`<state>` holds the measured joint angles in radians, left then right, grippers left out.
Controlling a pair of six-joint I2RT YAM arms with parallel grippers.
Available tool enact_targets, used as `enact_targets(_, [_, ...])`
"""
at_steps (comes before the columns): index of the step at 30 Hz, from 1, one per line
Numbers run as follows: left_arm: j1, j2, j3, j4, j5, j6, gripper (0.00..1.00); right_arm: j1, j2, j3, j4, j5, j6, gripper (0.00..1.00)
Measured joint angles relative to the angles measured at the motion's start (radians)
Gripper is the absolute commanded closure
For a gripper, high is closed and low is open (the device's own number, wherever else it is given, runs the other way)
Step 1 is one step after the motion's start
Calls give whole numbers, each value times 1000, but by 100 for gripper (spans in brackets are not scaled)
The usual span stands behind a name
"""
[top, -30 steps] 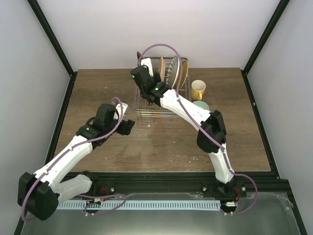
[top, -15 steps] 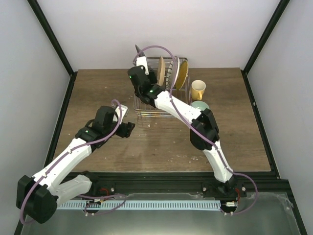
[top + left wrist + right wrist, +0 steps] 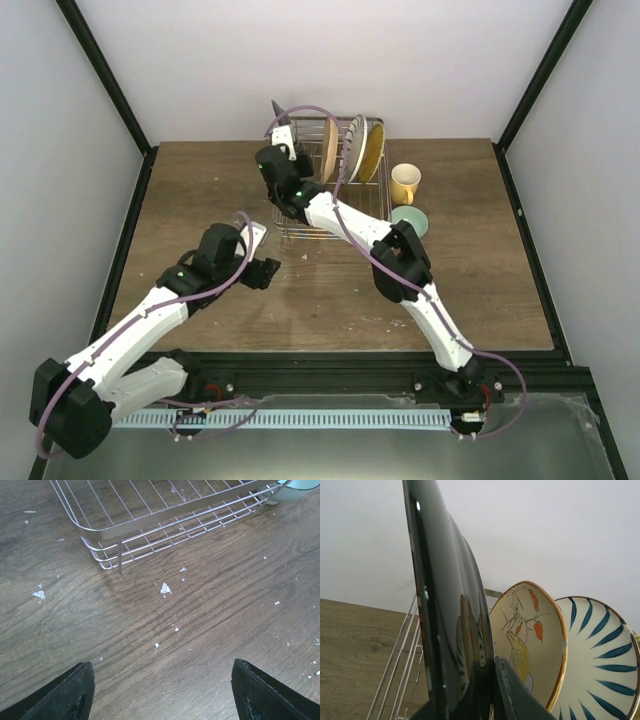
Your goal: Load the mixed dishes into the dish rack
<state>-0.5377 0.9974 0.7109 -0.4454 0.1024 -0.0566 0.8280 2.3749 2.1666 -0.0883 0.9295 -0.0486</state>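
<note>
Plainly, the chief danger lies with the dark glossy plate point(image 3: 445, 595), which the right hand point(image 3: 477, 700) clamps by its rim and holds on edge, nearly upright, over the far left end of the dish rack point(image 3: 120, 545). The grip takes only a narrow strip of slick glaze, so the plate may pivot or slide out between the fingers and drop onto the wires. Just beside it stands the bird-painted plate point(image 3: 527, 635), and beyond that the blue-striped plate point(image 3: 602, 660). A lean to that side on the way down would knock glaze against glaze and might topple them. Whether the lower edge lines up with a gap between prongs I cannot tell, since the plate hides it in the wrist view and the arm covers it from above. If it lands on a wire, it could skid or roll once let go. The rack looks like light wire and may shift under a sideways push. The plate itself is black, shiny enough to mirror its neighbours, with a shallow curved wall. The left hand point(image 3: 161, 680) hangs with fingers apart and empty above the worktop point(image 3: 200, 190), close to the rack's near corner. The yellow mug point(image 3: 405, 183) and mint-green bowl point(image 3: 412, 215) sit on the worktop to the rack's right
</note>
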Motion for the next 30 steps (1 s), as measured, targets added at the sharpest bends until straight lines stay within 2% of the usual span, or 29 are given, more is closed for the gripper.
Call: enact_targets(30, [-33, 30, 0, -2, 1, -3, 24, -23, 102, 51, 26, 50, 97, 99])
